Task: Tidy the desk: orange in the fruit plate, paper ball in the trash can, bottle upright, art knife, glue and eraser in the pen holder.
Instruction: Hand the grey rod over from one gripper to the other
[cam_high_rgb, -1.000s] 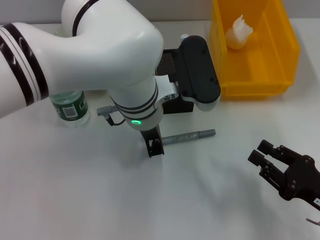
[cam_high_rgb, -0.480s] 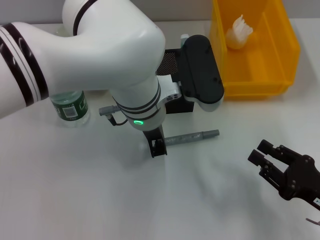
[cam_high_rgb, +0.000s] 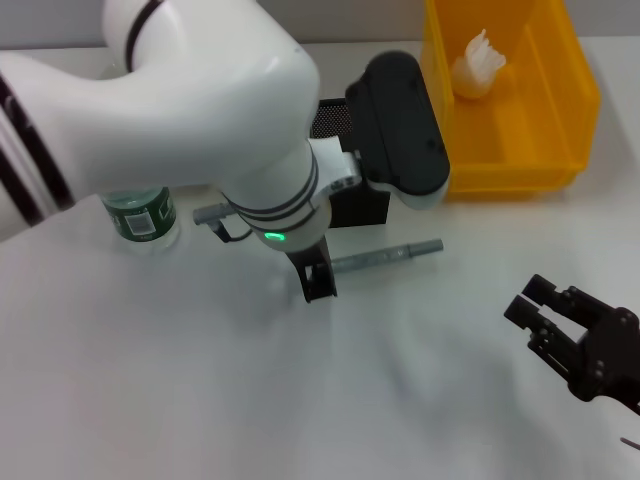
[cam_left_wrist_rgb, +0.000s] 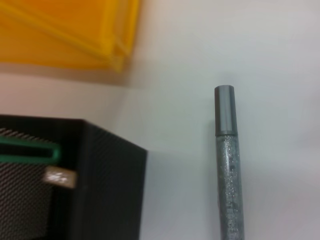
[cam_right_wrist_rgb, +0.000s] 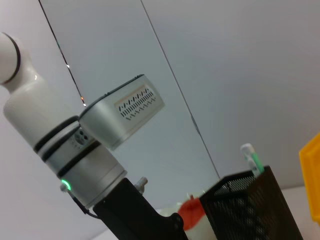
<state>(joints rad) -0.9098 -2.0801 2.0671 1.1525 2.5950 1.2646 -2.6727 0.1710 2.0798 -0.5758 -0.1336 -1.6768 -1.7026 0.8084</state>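
Just near of the black mesh pen holder on the white surface, my left hand reaches down over one end of the slim grey glittery tube with a plain grey cap — the glue, I judge, though it could be the art knife. One dark finger shows in the head view beside the tube's left end; the hand is closed on the tube. The left wrist view shows the tube held a little above the table, just beside the holder's corner.

To do this step well, I would keep gripping the tube across its narrow body, lift until its lower end clears the mesh rim, tip it upright and lower it into the open compartment. The holder sits close, so the move should be short and steady, with care not to knock its wall.

My right hand waits at the near right, fingers spread and empty. At the far right, the crumpled white paper ball already lies in the yellow plastic bin. The clear bottle with a green label stands upright at the left — its label print is too small to read, and no other writing is legible.
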